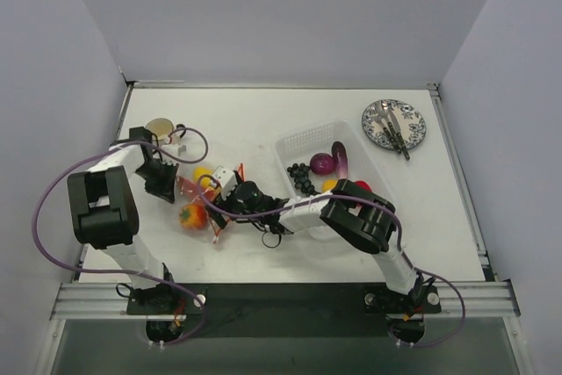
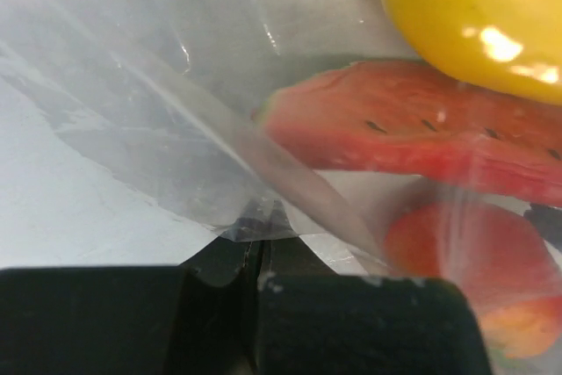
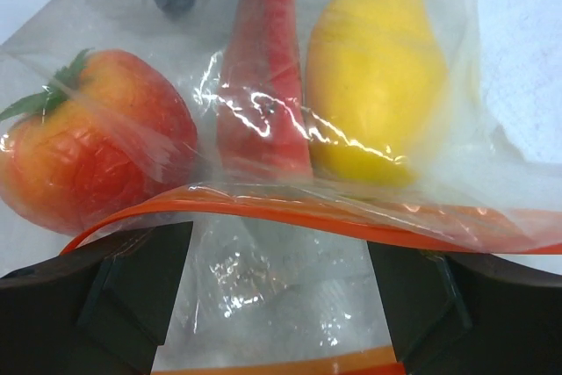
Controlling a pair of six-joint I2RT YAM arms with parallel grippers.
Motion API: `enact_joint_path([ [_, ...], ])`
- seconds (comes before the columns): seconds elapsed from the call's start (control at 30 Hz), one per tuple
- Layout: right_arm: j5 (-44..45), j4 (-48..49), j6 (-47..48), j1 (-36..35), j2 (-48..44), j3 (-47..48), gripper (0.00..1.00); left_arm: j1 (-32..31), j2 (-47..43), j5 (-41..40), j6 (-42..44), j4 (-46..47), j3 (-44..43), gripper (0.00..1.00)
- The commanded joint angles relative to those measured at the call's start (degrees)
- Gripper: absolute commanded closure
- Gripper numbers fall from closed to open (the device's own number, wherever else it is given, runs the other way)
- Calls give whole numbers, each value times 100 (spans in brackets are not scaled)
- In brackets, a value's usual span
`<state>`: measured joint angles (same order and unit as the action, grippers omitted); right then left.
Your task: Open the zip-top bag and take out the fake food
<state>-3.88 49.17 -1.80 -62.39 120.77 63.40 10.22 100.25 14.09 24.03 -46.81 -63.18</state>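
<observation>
Clear zip-top bag [image 3: 492, 182] blurring fake food [image 3: 378, 76], L hand [image 2: 262, 252] pinched on bag edge, R hand [image 3: 281, 285] apart

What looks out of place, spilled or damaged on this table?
Nothing really stands out. The zip-top bag is crinkled between the left gripper and right gripper, but I see no tear, and its fake food lies inside it, not spilled.
</observation>
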Motion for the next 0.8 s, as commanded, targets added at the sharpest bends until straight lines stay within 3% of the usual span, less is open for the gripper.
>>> enact_joint_path([
  [0.0,45,506,277,-63,-194,366,19,-178,4,24,-92,5,-230,100],
  [0.47,362,524,1059,-195,51,691,19,-424,144,-46,-74,5,-186,100],
  [0.77,353,-223,726,-186,272,929,42,-433,92,-134,-30,22,-142,100],
])
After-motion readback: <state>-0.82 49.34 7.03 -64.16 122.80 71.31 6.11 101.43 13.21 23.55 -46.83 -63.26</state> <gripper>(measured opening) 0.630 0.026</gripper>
